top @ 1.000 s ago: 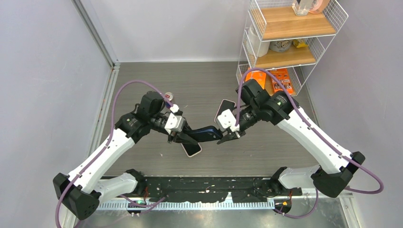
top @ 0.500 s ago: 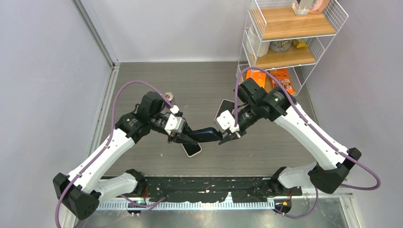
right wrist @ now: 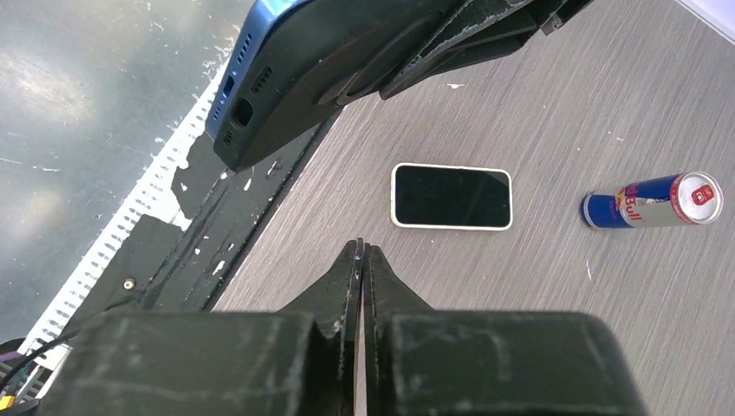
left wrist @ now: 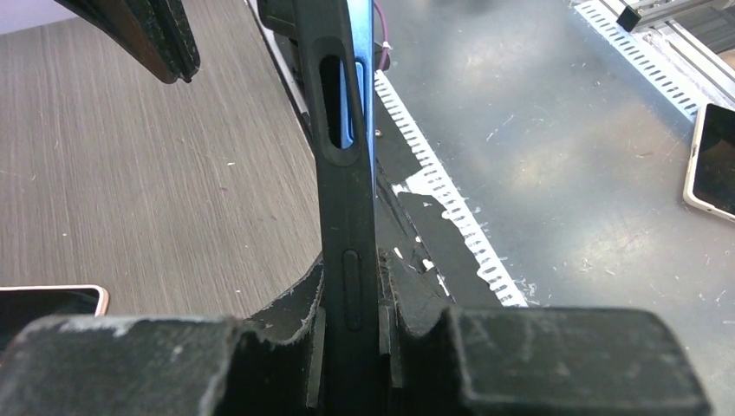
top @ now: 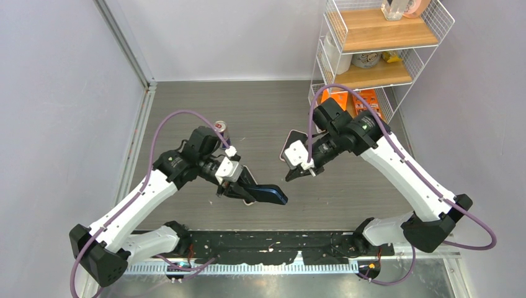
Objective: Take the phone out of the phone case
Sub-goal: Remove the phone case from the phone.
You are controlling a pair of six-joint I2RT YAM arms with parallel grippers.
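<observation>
With left gripper point(top: 243, 188) clamping the cased phone point(top: 270, 194) mid-frame, the empty, closed right gripper point(top: 296, 175) should open onto its rim

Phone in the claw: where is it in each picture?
Top: phone low middle, in left claw.
Left wrist: phone dead centre, edge-on.
Right wrist: phone top left.
Shared landmark: black strip, bottom; centre right; lower left.

dark phone case point(left wrist: 345, 217), blue and silver can point(right wrist: 652, 200), grey wood-grain table point(top: 273, 112)
</observation>
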